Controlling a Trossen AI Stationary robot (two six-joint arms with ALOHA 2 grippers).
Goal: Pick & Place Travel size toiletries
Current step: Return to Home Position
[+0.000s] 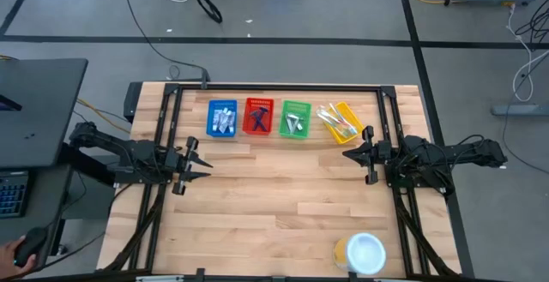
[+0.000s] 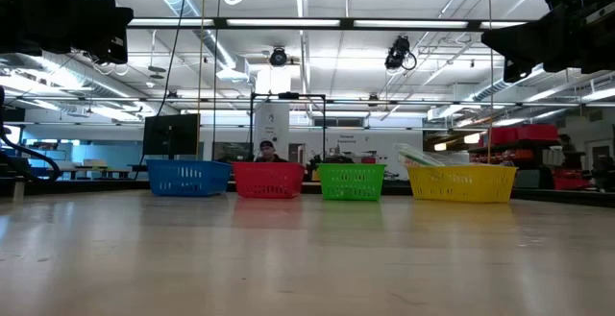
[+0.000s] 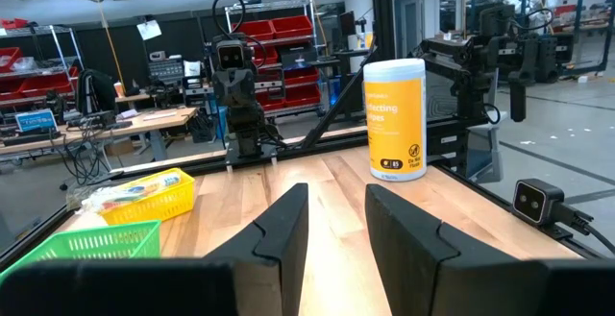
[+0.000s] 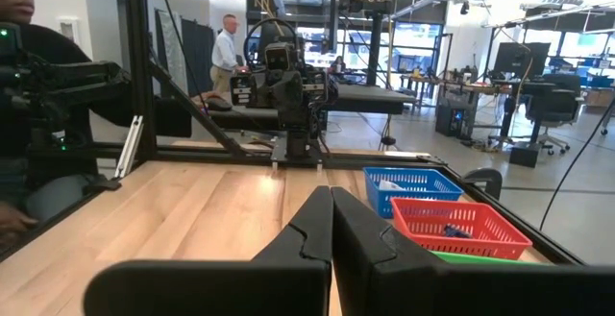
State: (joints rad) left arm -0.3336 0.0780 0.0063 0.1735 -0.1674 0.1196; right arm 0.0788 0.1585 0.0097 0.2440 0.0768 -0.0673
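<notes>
High view, and the toiletries [image 1: 225, 123] all sit in four baskets lined up along the counter's [image 1: 274, 205] far side. White-and-blue tubes [image 1: 220, 117] fill the blue basket [image 1: 211, 109], the one nearest the left end effector [image 1: 208, 170]. Next along, dark razors [image 1: 259, 117] lie in the red basket [image 1: 259, 102], then silvery pieces [image 1: 295, 125] in the green basket [image 1: 295, 105]. Pale toothbrushes [image 1: 336, 121] poke over the rim of the tilted yellow basket [image 1: 346, 111], just beside the right end effector [image 1: 346, 154]. Both end effectors hover over bare wood at opposite sides, facing each other and carrying nothing. The left wrist view shows its fingers parted by a narrow gap; the right wrist view shows its fingers pressed together. A white-and-yellow canister [image 1: 364, 252] stands well apart from the right end effector, at the near edge. Its label seems to read "disinfecting", the first letters curving out of sight, with an "85" low down; the finer print is too small to read. At counter level the basket walls hide nearly everything inside, and the arms are cut off at the upper corners.
</notes>
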